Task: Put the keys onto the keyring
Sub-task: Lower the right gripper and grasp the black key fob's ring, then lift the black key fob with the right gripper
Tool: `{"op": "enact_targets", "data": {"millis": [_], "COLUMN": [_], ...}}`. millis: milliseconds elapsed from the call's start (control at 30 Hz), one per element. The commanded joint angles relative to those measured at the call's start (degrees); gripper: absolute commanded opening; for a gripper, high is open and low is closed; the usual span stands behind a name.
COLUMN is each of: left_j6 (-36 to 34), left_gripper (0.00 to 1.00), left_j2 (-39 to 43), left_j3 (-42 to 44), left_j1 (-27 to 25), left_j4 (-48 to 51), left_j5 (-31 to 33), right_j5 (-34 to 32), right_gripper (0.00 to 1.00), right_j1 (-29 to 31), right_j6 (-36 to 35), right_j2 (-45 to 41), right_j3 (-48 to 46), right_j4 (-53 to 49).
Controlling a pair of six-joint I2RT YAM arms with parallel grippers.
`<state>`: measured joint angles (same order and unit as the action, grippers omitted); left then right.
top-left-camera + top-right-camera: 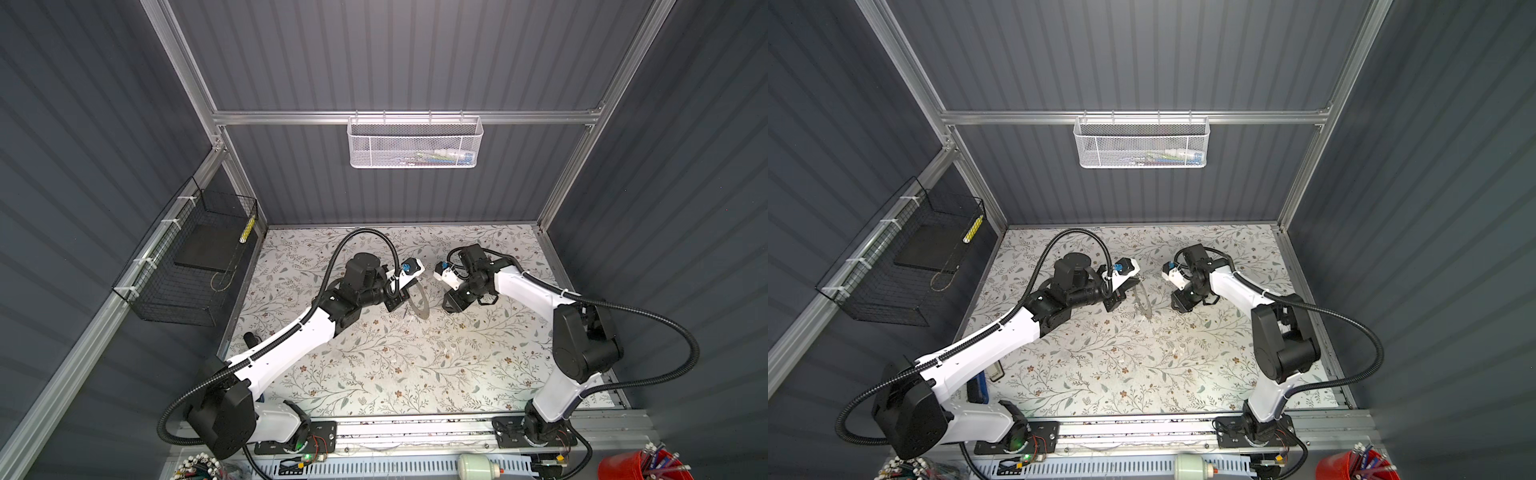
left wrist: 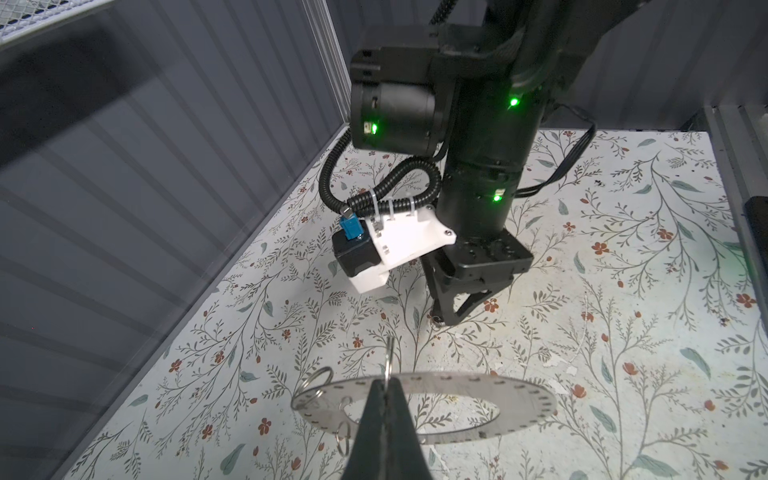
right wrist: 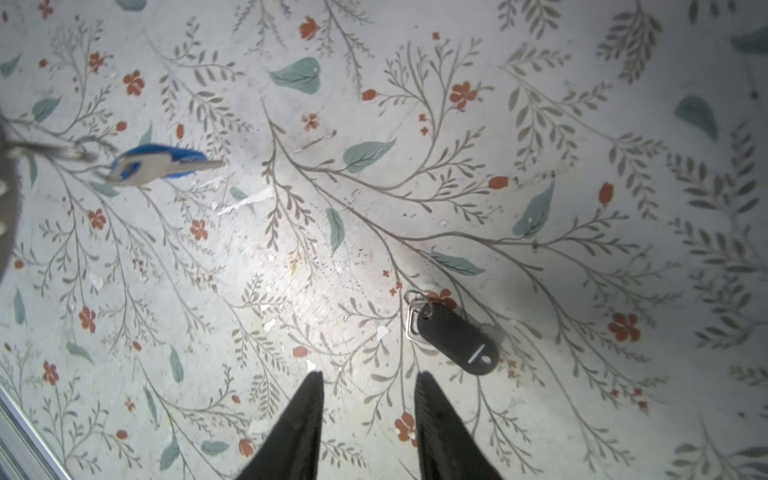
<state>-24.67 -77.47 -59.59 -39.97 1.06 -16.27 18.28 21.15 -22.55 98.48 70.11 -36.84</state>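
We judge the step in hand to be fetching the loose key [image 3: 412, 326], which lies flat on the counter [image 3: 291, 266], half under its black tag [image 3: 457, 343] and joined to it by a small wire ring [image 3: 415, 297]. Our right gripper [image 3: 368, 376] hovers just beside it with jaws apart and nothing between them. We should shift sideways until the tag sits squarely between the fingers, then pinch across its narrow width (the thin key alone would probably slip). Our left gripper [image 2: 386, 383] is pinched shut on the keyring [image 2: 388, 360], holding it upright at the rim of a flat steel disc [image 2: 519, 411]; that ring is our target, so it wants a steady hold. A second key [image 3: 153, 168], with a blue tag [image 3: 183, 153], appears to hang from a ring by the disc, and we should steer clear of it.
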Motion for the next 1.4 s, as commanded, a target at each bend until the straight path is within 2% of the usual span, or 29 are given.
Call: {"op": "enact_targets", "data": {"millis": [0, 133, 200, 367, 400, 633, 800, 1133, 1367], "left_j6": [-1.4, -1.5, -1.7, -2.3, -2.3, -3.1, -3.7, -4.1, -4.0], "left_gripper": [0.00, 0.00, 0.00, 0.00, 0.00, 0.00, 0.00, 0.00, 0.00], "left_j2": [1.3, 1.0, 0.9, 1.0, 1.1, 1.3, 1.2, 0.0, -0.1], "left_j3": [-0.4, -0.1, -0.1, 0.1, 0.2, 0.9, 0.9, 0.4, 0.5], "left_j1": [0.8, 1.4, 1.6, 2.0, 2.0, 2.8, 3.6, 4.7, 5.1], "left_j4": [1.1, 1.1, 1.4, 1.8, 1.8, 2.0, 2.1, 2.5, 2.4], "left_j5": [-1.0, -1.9, -2.2, -2.2, -3.9, -4.2, -4.9, -6.3, -6.5], "right_j5": [1.6, -3.2, -5.4, -5.6, -5.5, -3.9, -4.7, -2.1, -4.2], "right_gripper": [0.38, 0.37, 0.35, 0.31, 0.31, 0.28, 0.31, 0.34, 0.35], "right_j1": [-1.1, -1.5, -1.5, -1.5, -1.6, -1.6, -1.4, -0.7, -0.3], "right_j6": [-12.1, -19.9, -21.4, -25.2, -25.3, -26.1, -25.9, -27.3, -26.4], "right_j2": [-0.5, 1.4, 2.0, 4.5, 5.2, 9.4, 11.4, 13.2, 14.9], "right_j3": [-0.6, -0.4, -0.5, 0.2, 0.7, 3.6, 5.4, 5.9, 6.2], "right_j4": [0.6, -0.5, 0.5, 2.4, 2.3, 2.0, 1.3, -0.4, -0.5]}}
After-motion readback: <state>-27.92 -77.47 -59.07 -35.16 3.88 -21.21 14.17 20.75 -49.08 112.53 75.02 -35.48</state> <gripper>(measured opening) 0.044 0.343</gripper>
